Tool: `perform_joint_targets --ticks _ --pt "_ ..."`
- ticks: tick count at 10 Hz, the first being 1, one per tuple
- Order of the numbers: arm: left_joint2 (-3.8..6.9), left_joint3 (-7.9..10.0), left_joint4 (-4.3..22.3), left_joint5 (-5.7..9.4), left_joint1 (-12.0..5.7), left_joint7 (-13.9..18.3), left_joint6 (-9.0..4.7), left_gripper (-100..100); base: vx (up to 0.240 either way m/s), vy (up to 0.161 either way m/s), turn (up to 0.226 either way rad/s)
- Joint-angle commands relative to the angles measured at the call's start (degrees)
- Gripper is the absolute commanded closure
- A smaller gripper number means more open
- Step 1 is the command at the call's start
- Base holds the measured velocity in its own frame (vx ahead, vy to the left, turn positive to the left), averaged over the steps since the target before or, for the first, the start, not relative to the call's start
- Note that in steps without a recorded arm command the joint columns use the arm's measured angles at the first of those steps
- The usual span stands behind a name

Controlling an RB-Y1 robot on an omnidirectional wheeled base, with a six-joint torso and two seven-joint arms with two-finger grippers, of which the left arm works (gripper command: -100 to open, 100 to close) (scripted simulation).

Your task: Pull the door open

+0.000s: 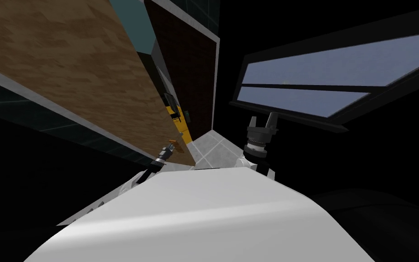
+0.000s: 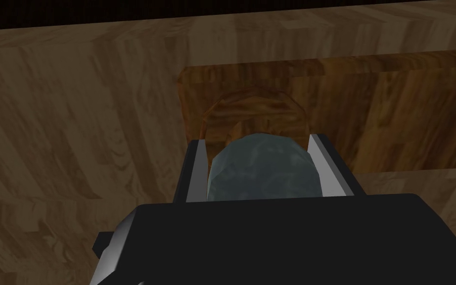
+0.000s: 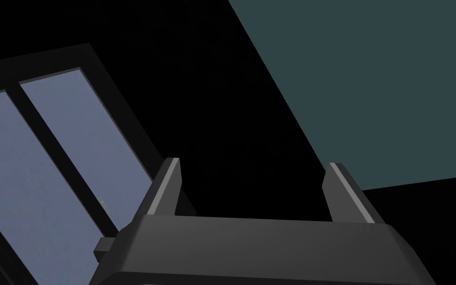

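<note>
A brown wooden door (image 1: pixel 72 68) slants across the left of the head view, swung partway from its frame. My left gripper (image 1: pixel 171 148) reaches its free edge. In the left wrist view the left gripper (image 2: pixel 259 143) is shut on a rounded grey-blue door knob (image 2: pixel 261 168), its fingers (image 2: pixel 197 168) pressing both sides. The knob sits on a darker wooden backplate (image 2: pixel 370 114) fixed to the door (image 2: pixel 73 138). My right gripper (image 1: pixel 262 120) is raised to the right, away from the door, and the right gripper (image 3: pixel 251 185) is open with nothing between its fingers.
A dark brown wall (image 1: pixel 190 68) with a pale edge stands beyond the door. Through the gap shows a yellow object (image 1: pixel 179 118). Light tiled floor (image 1: pixel 213 150) lies ahead. A dark-framed window (image 1: pixel 322 77) is on the right, with black areas around it.
</note>
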Motion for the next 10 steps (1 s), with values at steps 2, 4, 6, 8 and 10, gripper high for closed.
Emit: perform_joint_targets --ticks 2,4,6,8,10 --pt "1.48 -0.46 0.45 0.05 0.81 1.01 -2.26 100 -0.200 0.096 -0.114" --pt "1.61 -0.64 0.46 -0.01 0.99 1.06 -2.40 100 -0.139 0.063 -0.057" --pt "2.29 -1.08 1.03 -0.15 1.25 1.62 -3.62 100 -0.123 0.081 -0.126" --pt "2.86 -1.34 1.45 -0.24 1.34 2.07 -4.61 100 -0.147 0.080 -0.109" --pt "3.50 -1.63 1.93 -0.33 1.43 2.58 -5.73 100 -0.166 0.075 -0.123"
